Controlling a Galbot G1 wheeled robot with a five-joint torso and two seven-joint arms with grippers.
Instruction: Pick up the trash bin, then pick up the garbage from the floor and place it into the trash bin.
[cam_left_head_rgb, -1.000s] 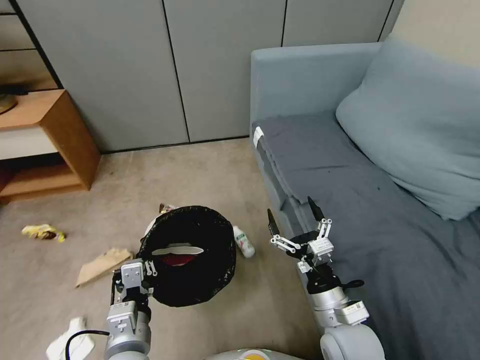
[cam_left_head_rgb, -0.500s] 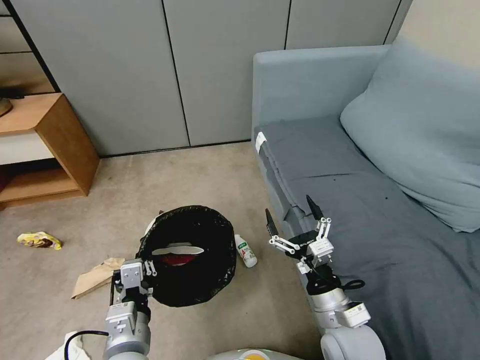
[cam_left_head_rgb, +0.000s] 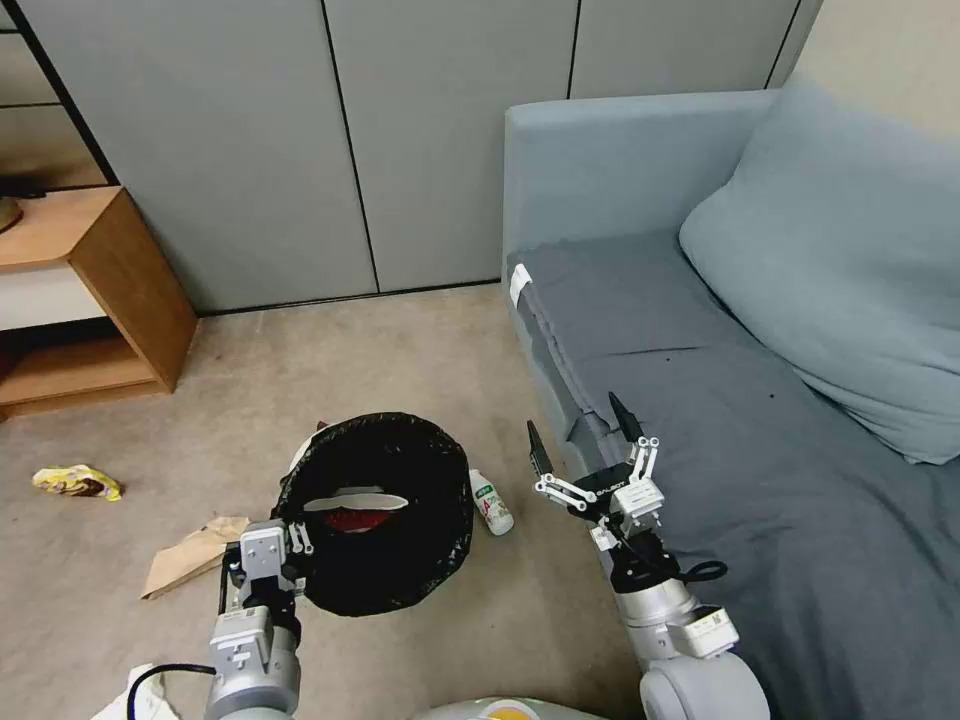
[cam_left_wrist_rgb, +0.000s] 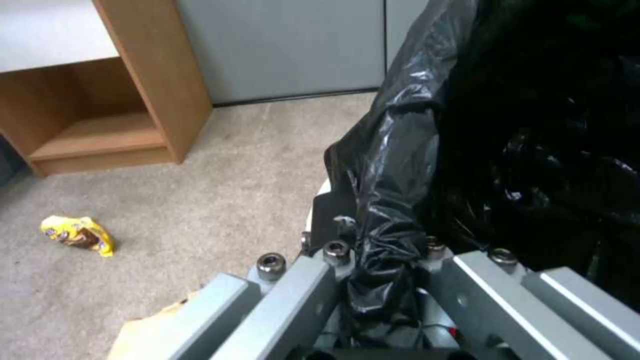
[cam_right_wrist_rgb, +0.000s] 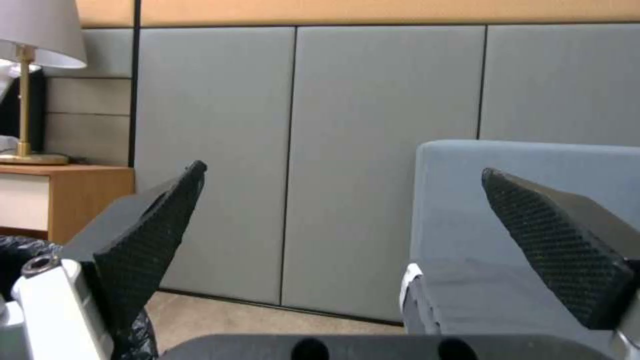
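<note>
Far left of the head view I see the yellow wrapper (cam_left_head_rgb: 77, 482) on the carpet, then the cardboard scrap (cam_left_head_rgb: 192, 553). My left gripper (cam_left_head_rgb: 268, 551) sits lower left, fingers clamped on the black liner at the rim of the trash bin (cam_left_head_rgb: 385, 590), which sits centre-low. The small bottle (cam_left_head_rgb: 491, 502) lies just right of it. My right gripper (cam_left_head_rgb: 582, 435) hovers beside the sofa (cam_left_head_rgb: 760, 470), fingers spread wide, holding nothing.

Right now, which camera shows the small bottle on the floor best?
The head view: the small bottle lies in plain sight beside the trash bin, which the left claw grips. The left wrist view has the bin's liner; the right wrist view, the open right claw.
</note>
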